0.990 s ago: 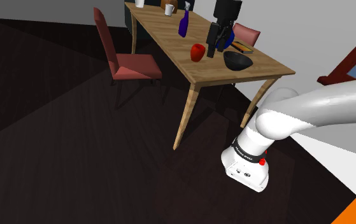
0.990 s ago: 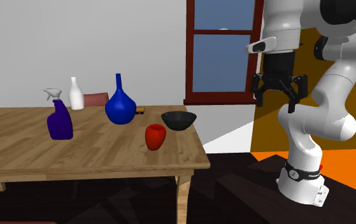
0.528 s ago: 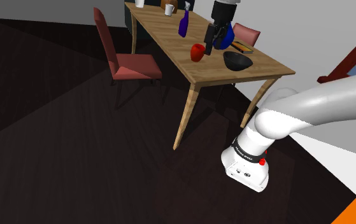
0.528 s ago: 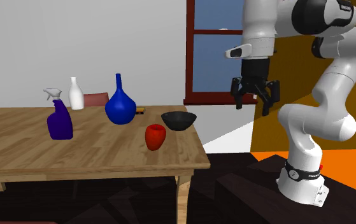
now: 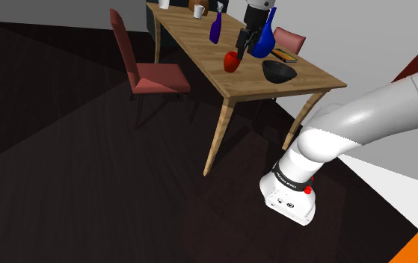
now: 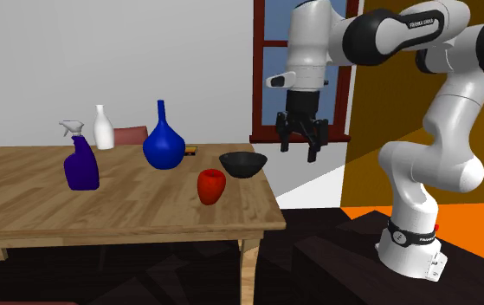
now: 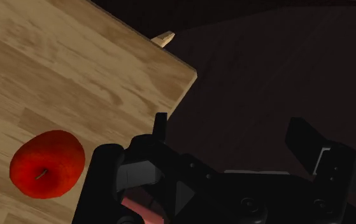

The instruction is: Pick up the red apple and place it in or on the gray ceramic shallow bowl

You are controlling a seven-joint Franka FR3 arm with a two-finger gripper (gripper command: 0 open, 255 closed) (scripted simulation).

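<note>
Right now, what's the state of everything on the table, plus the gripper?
Apple: resting on table, not held.
Bowl: upright, empty.
Vase: upright.
Spray bottle: upright.
White bottle: upright.
Gripper: open, empty, in the air.

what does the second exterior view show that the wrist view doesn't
Second exterior view, not the wrist view: the dark bowl, the blue vase, the purple spray bottle, the white bottle, the window and the white arm.

Wrist view, not the second exterior view: the stem on top of the red apple, seen from above. The apple lies off to one side of the open gripper, not between its fingers.

Both: the red apple, the wooden table and the gripper.
</note>
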